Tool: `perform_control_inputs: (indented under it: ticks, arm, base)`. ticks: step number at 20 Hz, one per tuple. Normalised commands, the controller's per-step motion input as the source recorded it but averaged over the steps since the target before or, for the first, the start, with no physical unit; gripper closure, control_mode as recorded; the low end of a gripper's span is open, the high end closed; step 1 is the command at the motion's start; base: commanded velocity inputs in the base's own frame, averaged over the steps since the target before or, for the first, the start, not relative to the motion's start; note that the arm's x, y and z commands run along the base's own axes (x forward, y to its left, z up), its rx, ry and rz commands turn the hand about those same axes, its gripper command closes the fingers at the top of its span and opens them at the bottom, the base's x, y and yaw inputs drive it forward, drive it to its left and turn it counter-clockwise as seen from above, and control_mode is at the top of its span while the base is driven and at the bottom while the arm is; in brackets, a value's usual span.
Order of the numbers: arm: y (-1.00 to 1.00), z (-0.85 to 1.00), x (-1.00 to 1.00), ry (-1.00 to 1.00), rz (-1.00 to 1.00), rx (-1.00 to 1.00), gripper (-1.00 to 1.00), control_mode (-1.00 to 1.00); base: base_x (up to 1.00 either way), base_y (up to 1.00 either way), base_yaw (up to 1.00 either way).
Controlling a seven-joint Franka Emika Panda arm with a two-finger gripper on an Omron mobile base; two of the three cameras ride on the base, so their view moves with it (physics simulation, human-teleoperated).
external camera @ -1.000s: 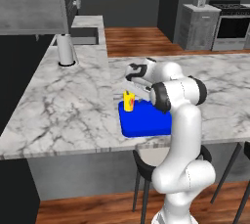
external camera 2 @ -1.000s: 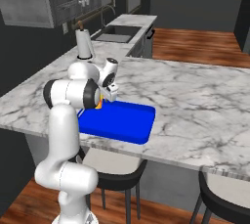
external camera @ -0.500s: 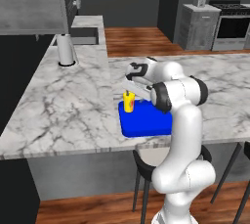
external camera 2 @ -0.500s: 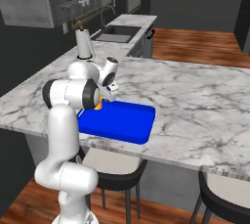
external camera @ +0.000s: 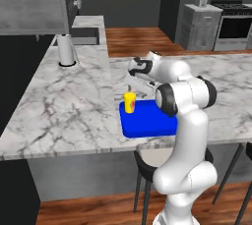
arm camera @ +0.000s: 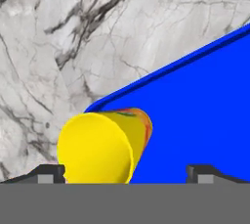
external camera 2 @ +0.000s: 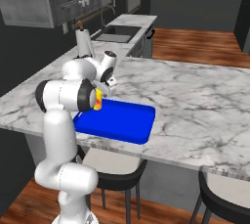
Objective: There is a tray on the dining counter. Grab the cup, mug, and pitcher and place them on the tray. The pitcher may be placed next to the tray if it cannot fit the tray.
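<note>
The yellow cup [external camera: 130,102] with its red-orange mark stands upright in the far left corner of the blue tray [external camera: 150,122] on the marble dining counter [external camera: 64,106]. My gripper [external camera: 133,85] hangs just above and behind the cup, open, with nothing between its fingers. In the hand view the cup [arm camera: 102,145] sits between and beyond the two fingertips [arm camera: 46,173], clear of both, on the tray [arm camera: 205,105]. From the right base view the cup [external camera 2: 99,100] peeks out past my arm, on the tray [external camera 2: 124,123]. The mug and the pitcher are out of view.
A white cylinder [external camera: 65,49] stands at the counter's far left, near the sink [external camera 2: 114,34]. Dark stools [external camera 2: 112,164] sit under the counter's front edge. A stove [external camera: 236,22] is at the back right. Bare marble [external camera 2: 195,96] stretches to the right of the tray.
The jaws have opened a little wider and the hand has lifted slightly off the cup. The cup stays put on the tray.
</note>
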Motion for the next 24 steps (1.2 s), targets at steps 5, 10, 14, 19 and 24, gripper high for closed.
perform_control_inputs:
  ticks: [5, 10, 14, 19, 24]
  arm:
    - [0.0, 0.57, -0.4, -0.05, 0.0, -0.01, -1.0, -1.0]
    - [-0.03, 0.4, -0.87, 0.0, 0.0, -0.09, -1.0, -1.0]
    - [-0.17, 0.36, -1.0, 0.0, 0.0, -0.14, -1.0, -1.0]
    - [-0.23, 0.38, -1.0, 0.0, 0.03, -0.14, -1.0, -1.0]
    - [-0.16, 0.29, -1.0, 0.0, 0.11, -0.07, -1.0, -1.0]
  base:
    - [0.0, 0.0, 0.0]
    - [0.0, 0.0, 0.0]
    - [0.0, 0.0, 0.0]
    - [0.0, 0.0, 0.0]
    - [0.0, 0.0, 0.0]
